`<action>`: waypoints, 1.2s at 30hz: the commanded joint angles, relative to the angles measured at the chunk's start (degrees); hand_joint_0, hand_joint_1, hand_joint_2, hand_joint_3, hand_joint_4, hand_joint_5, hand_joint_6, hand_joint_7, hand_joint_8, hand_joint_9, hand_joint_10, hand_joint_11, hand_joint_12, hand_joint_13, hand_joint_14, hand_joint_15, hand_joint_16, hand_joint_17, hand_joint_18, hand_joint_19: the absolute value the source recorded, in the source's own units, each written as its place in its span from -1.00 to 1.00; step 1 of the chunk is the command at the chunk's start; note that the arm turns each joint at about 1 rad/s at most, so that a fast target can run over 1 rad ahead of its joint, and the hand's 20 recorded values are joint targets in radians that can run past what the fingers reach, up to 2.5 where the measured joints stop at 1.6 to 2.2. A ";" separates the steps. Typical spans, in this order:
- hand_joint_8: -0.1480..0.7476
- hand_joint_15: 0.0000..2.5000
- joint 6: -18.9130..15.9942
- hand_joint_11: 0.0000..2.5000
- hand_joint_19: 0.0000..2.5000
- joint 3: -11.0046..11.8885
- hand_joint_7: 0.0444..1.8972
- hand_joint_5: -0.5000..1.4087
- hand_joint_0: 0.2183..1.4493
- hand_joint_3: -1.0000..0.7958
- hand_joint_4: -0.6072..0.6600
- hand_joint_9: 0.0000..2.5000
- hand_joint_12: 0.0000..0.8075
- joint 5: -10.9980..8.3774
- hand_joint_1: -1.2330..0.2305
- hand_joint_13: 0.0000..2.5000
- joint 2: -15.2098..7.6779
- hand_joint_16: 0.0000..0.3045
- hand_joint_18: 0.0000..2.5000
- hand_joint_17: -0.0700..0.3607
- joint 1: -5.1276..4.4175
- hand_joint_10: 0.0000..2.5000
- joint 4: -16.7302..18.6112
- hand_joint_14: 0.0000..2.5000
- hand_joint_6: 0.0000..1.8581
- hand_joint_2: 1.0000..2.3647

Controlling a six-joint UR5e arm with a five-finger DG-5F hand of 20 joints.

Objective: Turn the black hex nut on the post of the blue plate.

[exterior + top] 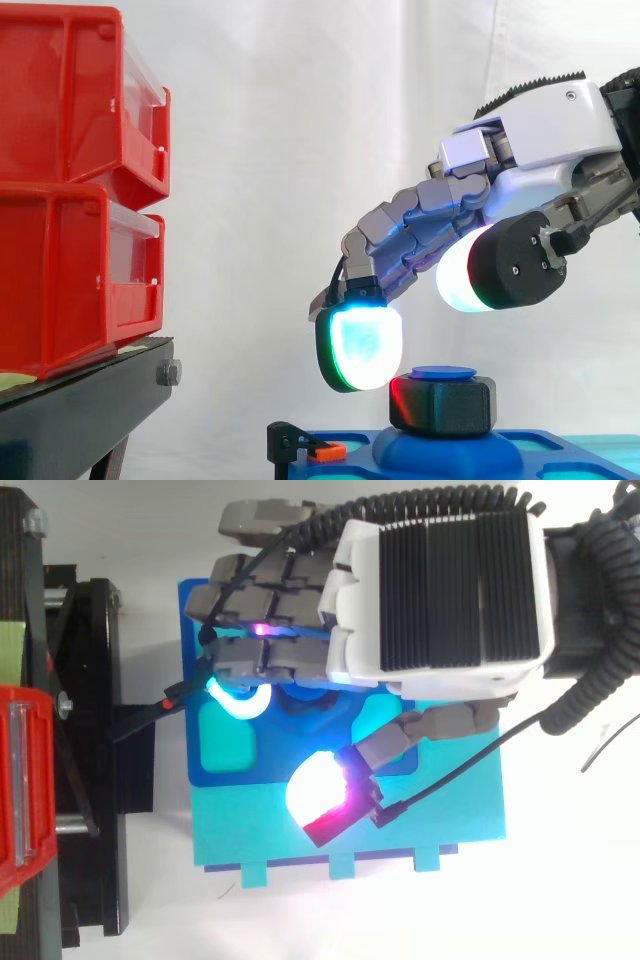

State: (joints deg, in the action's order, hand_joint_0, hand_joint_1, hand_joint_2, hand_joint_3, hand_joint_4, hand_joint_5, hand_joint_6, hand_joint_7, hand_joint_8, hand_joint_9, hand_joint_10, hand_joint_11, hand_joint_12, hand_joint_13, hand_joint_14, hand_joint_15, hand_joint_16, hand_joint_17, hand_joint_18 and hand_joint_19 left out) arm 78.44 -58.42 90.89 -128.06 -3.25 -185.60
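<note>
The black hex nut [442, 405] sits on a blue post [443, 373] that rises from the blue plate [560, 455]. My hand [550, 120] reaches in from the right and hangs over the nut, open, with its fingers stretched forward and bent down. One glowing fingertip [362, 345] hangs at the nut's left side, close to it or just touching. The thumb pad [465, 280] floats above the nut, apart from it. In the top view my hand [440, 590] covers the nut, and the thumb pad [320, 795] glows over the plate [440, 820].
Two stacked red bins [60, 200] stand on a black stand [80, 410] at the left. A small black and orange clip [310, 448] sits at the plate's left edge. A white curtain hangs behind.
</note>
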 commanded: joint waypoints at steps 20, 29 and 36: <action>-0.12 -0.94 -0.21 -0.97 -0.88 -0.47 0.08 -0.67 -0.55 -0.44 0.28 -0.72 -0.14 0.60 0.24 -0.72 -0.09 -0.64 -0.86 -0.10 -0.44 -1.00 3.66 -1.00 -0.46 -1.00; -0.11 -0.94 -0.30 -0.97 -0.89 -3.72 0.07 -0.67 -0.55 -0.44 0.28 -0.71 -0.14 0.60 0.24 -0.72 -0.09 -0.64 -0.86 -0.10 -0.35 -1.00 6.21 -1.00 -0.46 -1.00; -0.11 -0.94 -0.56 -0.97 -0.88 -3.81 0.07 -0.67 -0.55 -0.44 0.28 -0.71 -0.15 0.69 0.23 -0.72 0.00 -0.64 -0.86 -0.10 -0.18 -1.00 6.92 -1.00 -0.46 -1.00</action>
State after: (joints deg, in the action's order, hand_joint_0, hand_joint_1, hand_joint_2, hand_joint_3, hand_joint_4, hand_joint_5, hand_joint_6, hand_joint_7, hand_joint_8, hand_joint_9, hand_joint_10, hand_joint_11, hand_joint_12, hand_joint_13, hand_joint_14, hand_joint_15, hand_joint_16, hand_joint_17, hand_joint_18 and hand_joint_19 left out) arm 77.94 -62.19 91.53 -128.10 -3.56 -178.76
